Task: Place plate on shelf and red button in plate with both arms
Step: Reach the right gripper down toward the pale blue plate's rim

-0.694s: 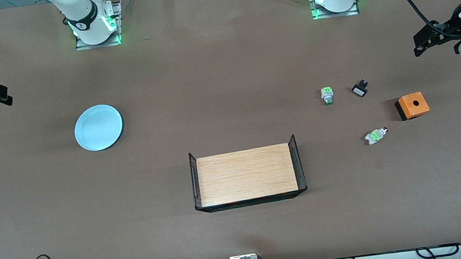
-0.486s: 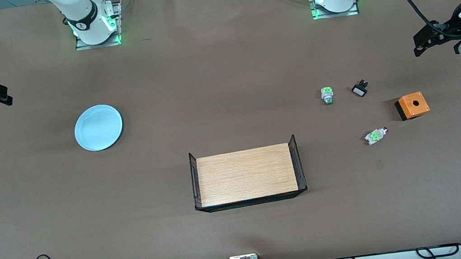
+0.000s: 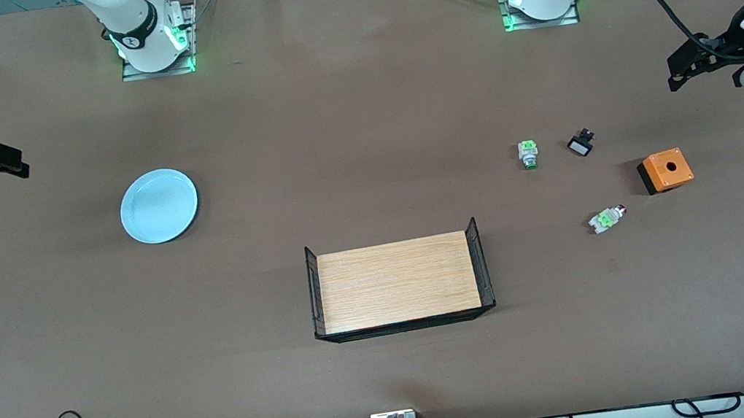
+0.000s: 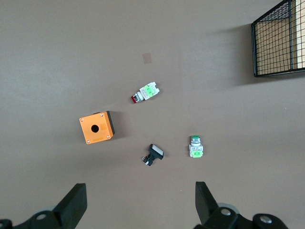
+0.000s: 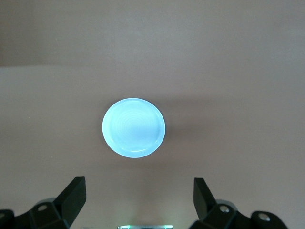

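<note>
**Both grippers raised and empty over the ends of the brown table**

Largest first: broad brown table [image 3: 360,129], bearing all items. Next, wood-floored tray with black wire-mesh end walls [image 3: 399,281], midway between the two grippers and nearer the front camera than either.

Round pale light-blue plate [image 3: 159,205] flat on the table, near the right gripper [image 3: 15,163] and toward the table's middle from it; centred ahead of those fingers [image 5: 74,195] in the right wrist view [image 5: 134,127]. Right gripper spread wide, holding nothing.

Left gripper [image 3: 679,71] likewise spread wide and empty, over bare table at its own end. Near it, well apart from its fingers [image 4: 74,202]: orange square box with a round top hole [image 3: 665,169], black-and-white small part [image 3: 581,144], green-capped white switch [image 3: 528,154]. Tiny red button, white-grey body with green middle and dark-red cap [image 3: 608,219], on its side, farthest of these from the left gripper, also in the left wrist view [image 4: 145,93].
</note>
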Action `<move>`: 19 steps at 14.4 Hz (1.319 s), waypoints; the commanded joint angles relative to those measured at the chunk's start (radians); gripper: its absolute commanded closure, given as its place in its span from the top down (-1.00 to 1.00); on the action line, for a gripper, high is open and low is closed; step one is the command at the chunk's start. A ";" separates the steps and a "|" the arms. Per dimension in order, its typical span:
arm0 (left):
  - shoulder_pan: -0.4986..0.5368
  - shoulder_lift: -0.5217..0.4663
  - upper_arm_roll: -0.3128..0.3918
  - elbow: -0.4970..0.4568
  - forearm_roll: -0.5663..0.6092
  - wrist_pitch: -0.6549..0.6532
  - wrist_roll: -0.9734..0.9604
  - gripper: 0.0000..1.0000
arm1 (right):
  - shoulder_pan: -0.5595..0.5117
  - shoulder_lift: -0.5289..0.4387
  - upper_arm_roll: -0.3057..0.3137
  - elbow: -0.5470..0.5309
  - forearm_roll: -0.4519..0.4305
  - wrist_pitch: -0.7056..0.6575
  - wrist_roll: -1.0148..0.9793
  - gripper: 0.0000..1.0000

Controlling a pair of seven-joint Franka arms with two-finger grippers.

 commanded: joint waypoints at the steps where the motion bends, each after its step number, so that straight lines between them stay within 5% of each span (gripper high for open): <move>1: 0.004 0.019 0.000 0.038 0.016 -0.024 0.019 1.00 | -0.007 0.053 0.005 0.015 -0.013 0.027 0.006 1.00; 12: 0.004 0.019 0.000 0.038 0.016 -0.024 0.019 1.00 | -0.006 0.225 0.005 0.006 -0.014 0.125 0.060 1.00; 19: 0.004 0.019 0.000 0.038 0.016 -0.024 0.019 1.00 | -0.064 0.184 0.006 -0.289 0.003 0.411 0.049 1.00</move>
